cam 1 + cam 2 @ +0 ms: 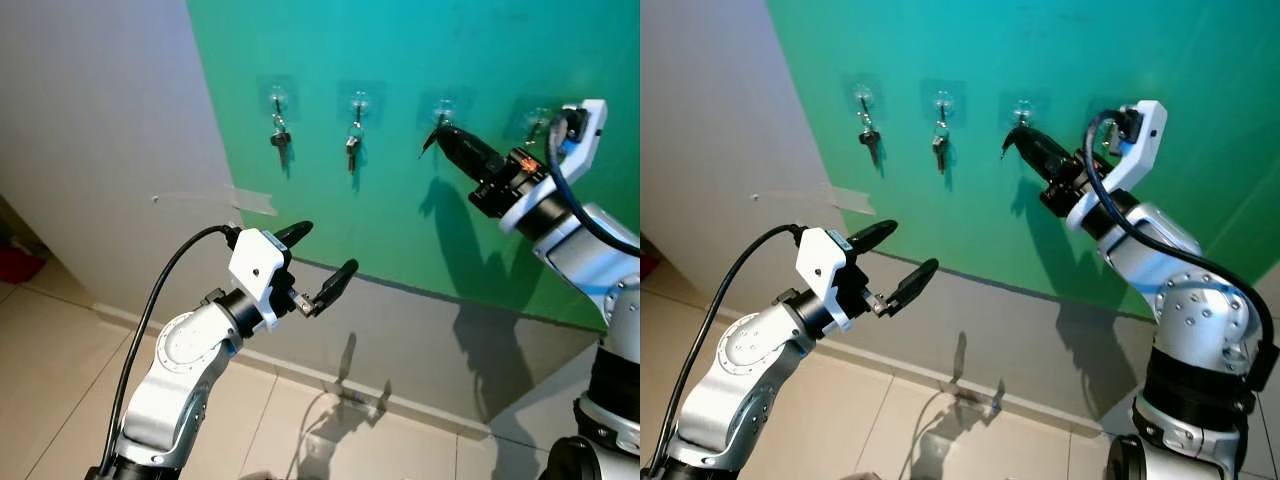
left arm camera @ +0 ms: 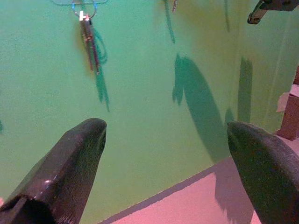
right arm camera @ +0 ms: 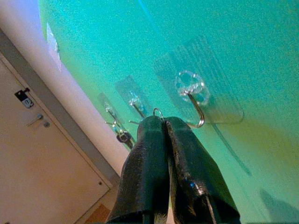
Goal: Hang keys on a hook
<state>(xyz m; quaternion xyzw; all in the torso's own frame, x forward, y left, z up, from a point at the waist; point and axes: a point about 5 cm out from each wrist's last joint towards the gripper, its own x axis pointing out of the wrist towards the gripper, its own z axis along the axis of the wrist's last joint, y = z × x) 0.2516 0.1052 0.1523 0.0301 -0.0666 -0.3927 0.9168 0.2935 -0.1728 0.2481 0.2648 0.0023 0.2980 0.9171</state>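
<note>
Two closed fingers (image 3: 154,154) of right hand (image 1: 440,135) pinch key ring (image 3: 159,112) beside hook (image 3: 196,109).

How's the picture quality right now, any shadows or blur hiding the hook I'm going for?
Head views: sharp, with hard arm shadows on the green wall, none covering the hooks. Right wrist view: the hook is clear and glinting, and the right gripper holds a thin ring beside it. Left wrist view: dimmer, with soft shadows on the wall.

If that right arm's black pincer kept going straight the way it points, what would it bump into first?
Probably the third clear adhesive metal hook on the green wall; the right gripper, shut on a thin key ring, points just beside it. Depth is unclear.
</note>
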